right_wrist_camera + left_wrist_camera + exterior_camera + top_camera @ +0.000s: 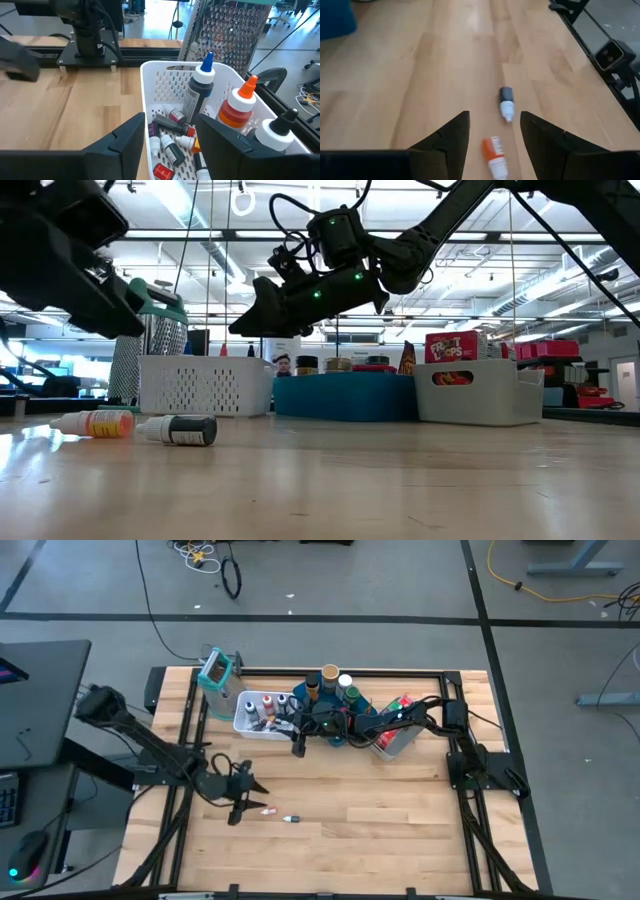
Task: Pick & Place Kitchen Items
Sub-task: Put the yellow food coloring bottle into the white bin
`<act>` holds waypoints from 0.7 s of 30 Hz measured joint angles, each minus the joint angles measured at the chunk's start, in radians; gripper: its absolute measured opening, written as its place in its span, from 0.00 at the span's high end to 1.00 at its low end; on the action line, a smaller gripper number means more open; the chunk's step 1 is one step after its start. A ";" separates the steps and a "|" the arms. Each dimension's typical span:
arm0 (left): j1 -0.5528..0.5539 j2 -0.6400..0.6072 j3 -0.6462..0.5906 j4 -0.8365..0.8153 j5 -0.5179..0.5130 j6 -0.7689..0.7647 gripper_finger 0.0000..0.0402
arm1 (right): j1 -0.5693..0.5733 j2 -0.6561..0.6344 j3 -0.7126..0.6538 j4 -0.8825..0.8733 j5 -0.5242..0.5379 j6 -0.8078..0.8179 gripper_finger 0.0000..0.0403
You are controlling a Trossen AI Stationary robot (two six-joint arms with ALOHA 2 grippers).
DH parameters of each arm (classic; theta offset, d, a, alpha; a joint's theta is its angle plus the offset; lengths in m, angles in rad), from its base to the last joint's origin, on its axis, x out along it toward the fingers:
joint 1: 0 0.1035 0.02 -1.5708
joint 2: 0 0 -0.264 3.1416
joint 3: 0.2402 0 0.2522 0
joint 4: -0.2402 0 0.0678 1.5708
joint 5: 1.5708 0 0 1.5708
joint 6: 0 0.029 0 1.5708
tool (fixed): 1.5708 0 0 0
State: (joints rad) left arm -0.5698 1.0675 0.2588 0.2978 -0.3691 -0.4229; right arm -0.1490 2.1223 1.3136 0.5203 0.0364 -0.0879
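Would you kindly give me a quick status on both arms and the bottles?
Left gripper open, empty, hovering near two small bottles lying on the table. Right gripper open, empty, over the white basket. Nothing blocking.

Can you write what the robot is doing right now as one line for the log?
left gripper: open, above orange bottle lying on table | dark bottle: lying beyond it | right gripper: open, over white basket
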 joint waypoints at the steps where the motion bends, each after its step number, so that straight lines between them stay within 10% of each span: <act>1: -0.015 0.026 0.001 0.018 -0.011 0.000 0.54 | 0.000 0.000 0.000 0.000 0.000 0.000 0.54; 21: -0.128 0.521 0.009 0.305 -0.141 -0.149 0.54 | 0.000 0.000 0.000 -0.012 0.000 0.000 0.54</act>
State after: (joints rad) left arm -0.6980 1.5880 0.2680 0.6031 -0.5102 -0.5717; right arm -0.1488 2.1223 1.3136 0.5079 0.0360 -0.0875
